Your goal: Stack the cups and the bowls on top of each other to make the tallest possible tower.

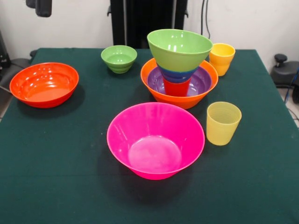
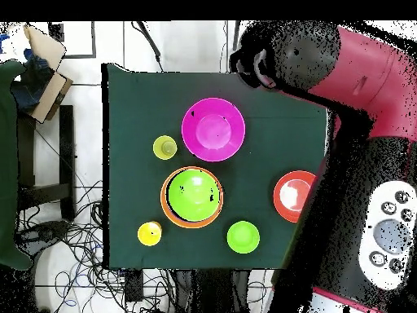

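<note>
The tower (image 1: 180,70) stands right of centre: a large orange bowl (image 1: 180,100) holds a shallow purple bowl (image 1: 202,81), a red-orange cup (image 1: 176,87), a blue bowl (image 1: 176,74) and a green bowl (image 1: 180,49) on top. From above the tower (image 2: 192,196) shows mostly green. Loose on the cloth are a big pink bowl (image 1: 155,140), a small green bowl (image 1: 119,58), a red-orange bowl (image 1: 44,85), a yellow cup (image 1: 221,58) and a paler yellow cup (image 1: 223,122). My gripper (image 1: 42,7) shows as a dark tip at the top left, far above the bowls.
Dark green cloth covers the table (image 1: 70,163). In the overhead view my red arm (image 2: 350,73) spans the table's right side, over the red-orange bowl (image 2: 293,196). Cables and a cardboard box (image 2: 45,57) lie off the table's left edge.
</note>
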Robot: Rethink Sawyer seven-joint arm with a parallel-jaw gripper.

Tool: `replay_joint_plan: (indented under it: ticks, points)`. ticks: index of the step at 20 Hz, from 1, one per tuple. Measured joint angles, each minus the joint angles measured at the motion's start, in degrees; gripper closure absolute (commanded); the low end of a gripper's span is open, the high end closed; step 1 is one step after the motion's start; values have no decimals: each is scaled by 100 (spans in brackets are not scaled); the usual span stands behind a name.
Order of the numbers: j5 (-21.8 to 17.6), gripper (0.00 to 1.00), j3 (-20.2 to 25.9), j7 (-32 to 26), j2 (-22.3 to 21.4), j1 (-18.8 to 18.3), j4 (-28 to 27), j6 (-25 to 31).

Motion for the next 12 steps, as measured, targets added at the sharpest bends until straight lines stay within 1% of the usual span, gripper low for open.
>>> replay_joint_plan:
  ticks: [4,12]
  points:
    - [-37,0,102,-112,82,-41,1,0]
    - [-64,0,460,-373,333,-180,35,-102]
